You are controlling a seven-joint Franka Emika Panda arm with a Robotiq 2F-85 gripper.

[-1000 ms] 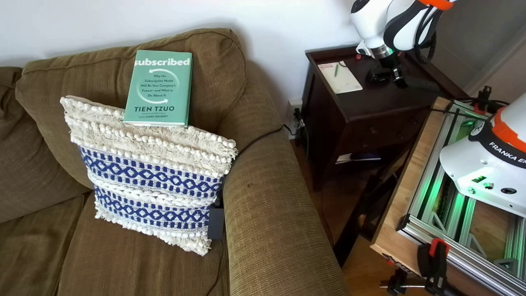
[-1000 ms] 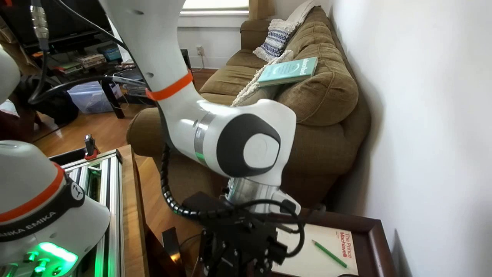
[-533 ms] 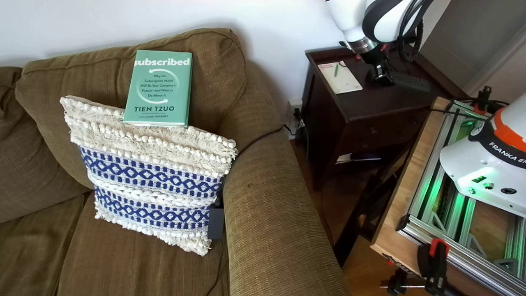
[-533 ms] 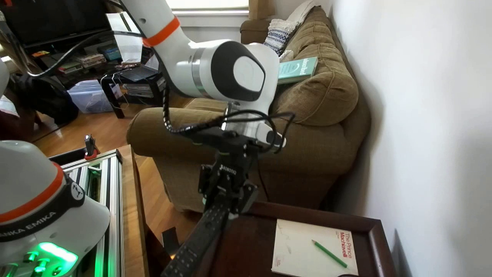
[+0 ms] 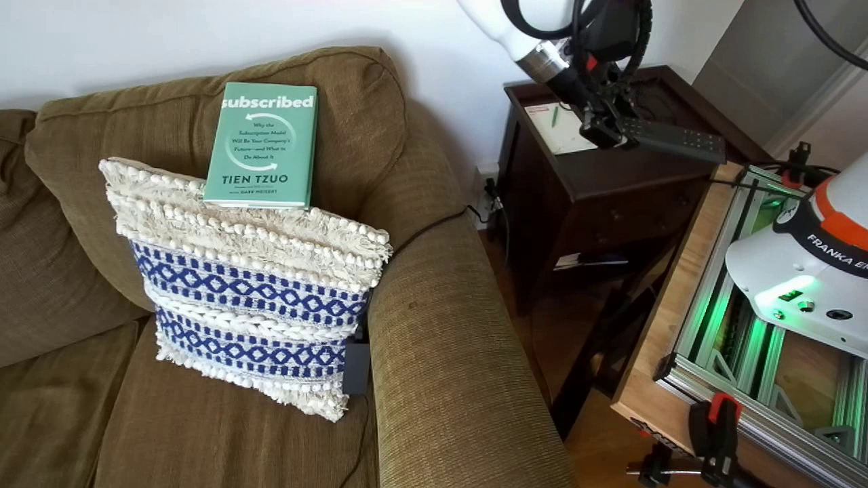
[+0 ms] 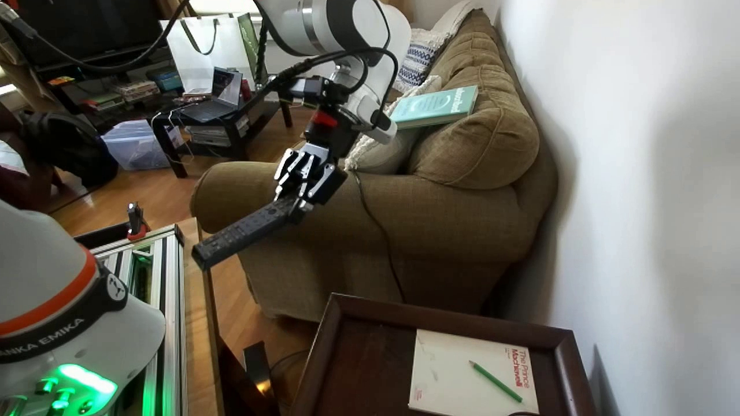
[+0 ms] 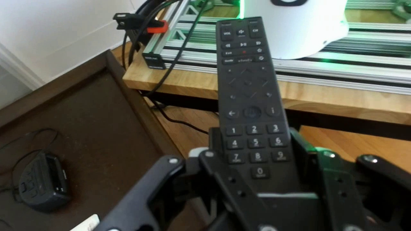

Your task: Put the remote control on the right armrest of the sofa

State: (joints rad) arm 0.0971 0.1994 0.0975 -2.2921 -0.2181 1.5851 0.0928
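One claw (image 7: 258, 142), partly closed, grips the remote control (image 7: 249, 86) by its number-key end.

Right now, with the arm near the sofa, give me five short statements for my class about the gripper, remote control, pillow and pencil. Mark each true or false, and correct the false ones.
1. The gripper is shut on the remote control. True.
2. In the wrist view, the remote control's buttons are hidden. False: its button side faces the camera there.
3. A blue-and-white pillow sits beside the right armrest. True.
4. A green pencil lies on a cream book on the side table. True.
5. The remote control lies on the right armrest. False: the gripper holds it in the air, apart from the right armrest.
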